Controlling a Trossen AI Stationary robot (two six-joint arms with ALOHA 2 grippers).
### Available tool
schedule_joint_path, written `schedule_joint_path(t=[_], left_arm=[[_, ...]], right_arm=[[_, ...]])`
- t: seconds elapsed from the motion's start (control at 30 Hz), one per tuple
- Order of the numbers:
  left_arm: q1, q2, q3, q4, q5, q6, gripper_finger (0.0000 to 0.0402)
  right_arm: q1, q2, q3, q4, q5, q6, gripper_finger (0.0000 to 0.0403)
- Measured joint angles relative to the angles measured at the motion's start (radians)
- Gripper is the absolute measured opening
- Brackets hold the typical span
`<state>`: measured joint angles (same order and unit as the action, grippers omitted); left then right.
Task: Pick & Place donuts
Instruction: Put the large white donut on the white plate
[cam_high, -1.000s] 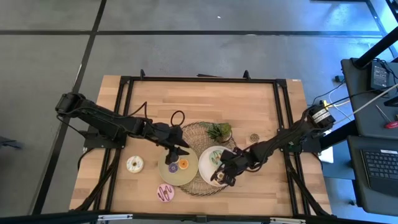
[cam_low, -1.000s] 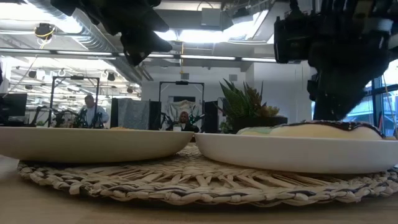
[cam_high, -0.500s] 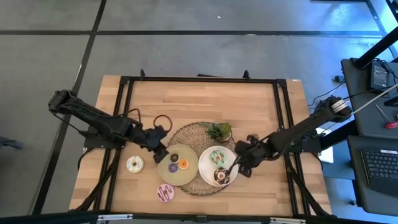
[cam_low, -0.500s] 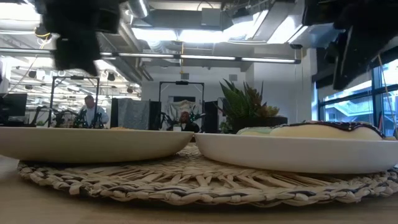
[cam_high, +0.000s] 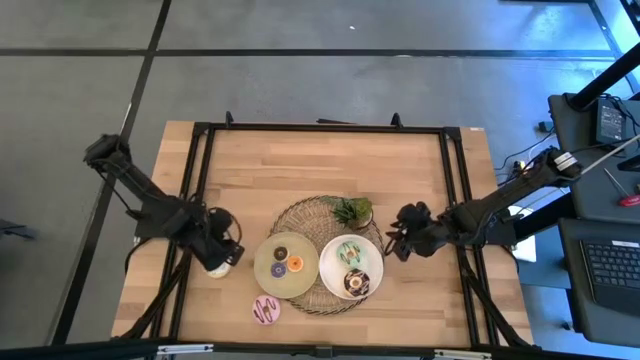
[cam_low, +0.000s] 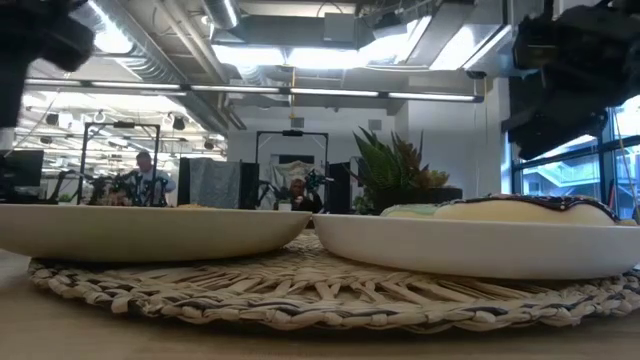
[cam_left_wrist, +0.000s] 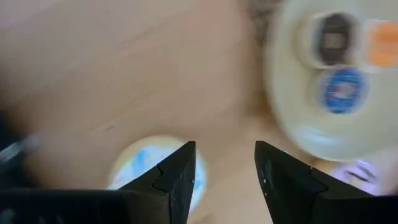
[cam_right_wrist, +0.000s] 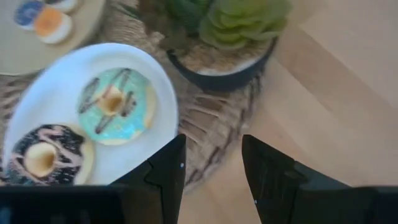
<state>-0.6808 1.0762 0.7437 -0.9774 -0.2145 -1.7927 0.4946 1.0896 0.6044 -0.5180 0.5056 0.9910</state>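
My left gripper (cam_high: 224, 252) is open above the cream donut (cam_high: 214, 267), which lies flat on the table and partly shows behind one finger in the left wrist view (cam_left_wrist: 144, 163). My right gripper (cam_high: 397, 242) is open and empty, right of the white plate (cam_high: 372, 262). The white plate holds a mint donut (cam_right_wrist: 114, 109) and a chocolate donut (cam_right_wrist: 42, 155). The tan plate (cam_high: 262, 280) holds brown (cam_high: 279, 253), orange (cam_high: 295, 263) and purple (cam_high: 279, 269) donuts. A pink striped donut (cam_high: 266, 310) lies on the table near the front edge.
Both plates sit on a round woven mat (cam_high: 300, 212). A small potted green plant (cam_high: 352, 211) stands on the mat's far part, close to my right gripper. Bare wood lies at the table's far half and the near right corner.
My left gripper has gone from above the tan plate toward the table's left edge and now stands over the cream donut. My right gripper has drawn back from over the white plate toward the right edge and up, with the chocolate donut lying on that plate.
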Motion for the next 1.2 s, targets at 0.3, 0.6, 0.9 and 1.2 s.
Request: schedule_joint_path(t=[0.3, 0.6, 0.9, 1.2], left_arm=[[-0.126, 0.007, 0.0, -0.075, -0.003, -0.232, 0.0159], [-0.192, 0.099, 0.0, -0.081, -0.001, -0.315, 0.0157], [-0.198, 0.163, 0.0, -0.097, 0.128, -0.367, 0.0157], [-0.198, 0.247, 0.0, -0.093, 0.132, -0.386, 0.0158]], right_arm=[[0.0, -0.004, -0.062, 0.162, 0.003, -0.054, 0.0158], [-0.001, -0.004, -0.062, 0.163, 0.011, -0.055, 0.0158], [-0.001, -0.004, -0.062, 0.163, 0.011, -0.054, 0.0158], [-0.001, -0.004, -0.062, 0.163, 0.025, -0.054, 0.0158]])
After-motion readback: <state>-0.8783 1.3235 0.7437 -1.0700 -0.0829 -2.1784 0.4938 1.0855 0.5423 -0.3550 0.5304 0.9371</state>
